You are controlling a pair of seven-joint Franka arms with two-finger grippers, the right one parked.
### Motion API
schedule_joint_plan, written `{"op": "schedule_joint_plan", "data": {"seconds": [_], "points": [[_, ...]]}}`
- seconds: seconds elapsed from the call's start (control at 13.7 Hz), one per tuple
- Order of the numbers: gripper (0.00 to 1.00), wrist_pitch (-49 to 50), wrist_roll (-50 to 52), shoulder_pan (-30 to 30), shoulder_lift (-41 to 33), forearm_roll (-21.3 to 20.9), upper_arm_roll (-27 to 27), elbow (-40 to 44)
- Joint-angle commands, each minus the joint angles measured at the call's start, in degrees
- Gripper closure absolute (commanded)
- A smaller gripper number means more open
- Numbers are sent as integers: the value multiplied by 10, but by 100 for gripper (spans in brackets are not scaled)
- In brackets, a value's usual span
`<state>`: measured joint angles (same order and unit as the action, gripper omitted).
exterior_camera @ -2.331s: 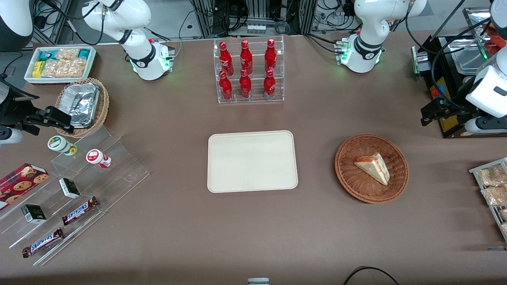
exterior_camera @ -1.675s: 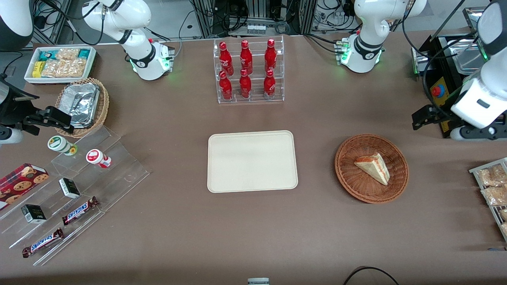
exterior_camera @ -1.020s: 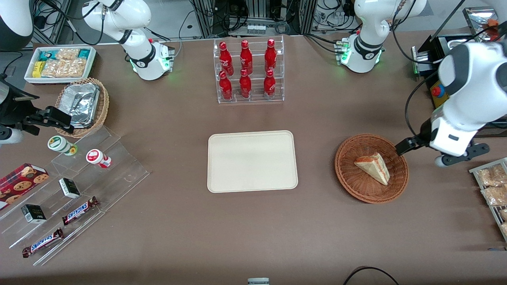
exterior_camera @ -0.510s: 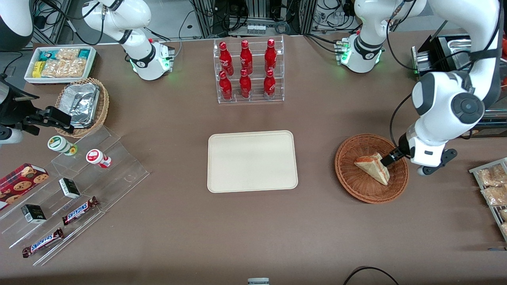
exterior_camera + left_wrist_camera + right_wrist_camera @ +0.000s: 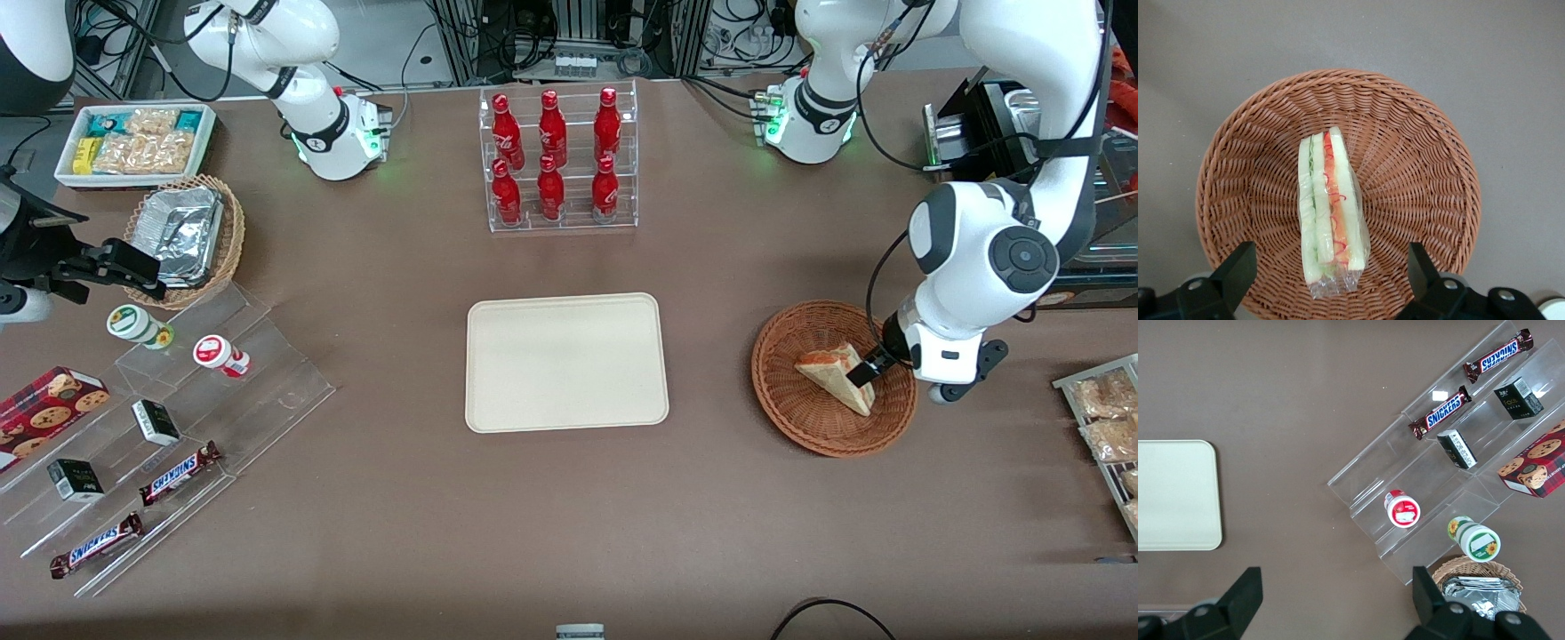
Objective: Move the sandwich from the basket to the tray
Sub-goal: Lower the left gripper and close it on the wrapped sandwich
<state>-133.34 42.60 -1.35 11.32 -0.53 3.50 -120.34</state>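
Since the frame half a second back, the left arm has swung lower and closer over the basket point(image 5: 834, 379); its gripper point(image 5: 864, 371) now sits at the sandwich's point(image 5: 837, 377) edge toward the working arm's end of the table, about 3 o'clock within the basket. Two seconds ago the arm was still up by the black equipment at that end. Sandwich, basket and tray point(image 5: 566, 362) have not shifted.

Front view — the sandwich lies in the basket, slightly toward 3 o'clock of centre, wedge tip pointing to 5 o'clock. The tray lies well apart from it, toward the parked arm's end, with nothing on it. From here only one dark fingertip shows, so the jaw gap cannot be read.

Left wrist view — the sandwich point(image 5: 1328, 212) stands on edge in clear wrap, cut face up, showing green and orange-red layers. The basket point(image 5: 1418, 200) rim rings it. Both fingers point(image 5: 1231, 277) are spread wide, one on each side of the wedge, not touching it; nothing is gripped.
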Motion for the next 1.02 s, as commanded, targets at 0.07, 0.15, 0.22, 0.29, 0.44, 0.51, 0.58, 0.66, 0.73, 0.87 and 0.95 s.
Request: {"op": "schedule_joint_plan", "data": {"seconds": [0.07, 0.15, 0.22, 0.29, 0.44, 0.51, 0.58, 0.66, 0.73, 0.87, 0.95], "points": [[0, -66, 17, -1, -4, 3, 3, -46], [0, -68, 18, -1, -2, 4, 3, -46], [0, -69, 22, -1, 1, 4, 3, -46], [0, -70, 27, -1, 2, 4, 3, -46], [0, -71, 29, -1, 8, 4, 3, -47], [0, -75, 31, -1, 11, 4, 4, -48], [0, -87, 45, -2, 13, 8, 4, -52], [0, -93, 50, -6, 14, 8, 4, -56], [0, -93, 54, -12, 18, 8, 4, -56], [0, -93, 57, -14, 20, 8, 4, -59], [0, -96, 57, -14, 23, 7, 4, -60]]}}
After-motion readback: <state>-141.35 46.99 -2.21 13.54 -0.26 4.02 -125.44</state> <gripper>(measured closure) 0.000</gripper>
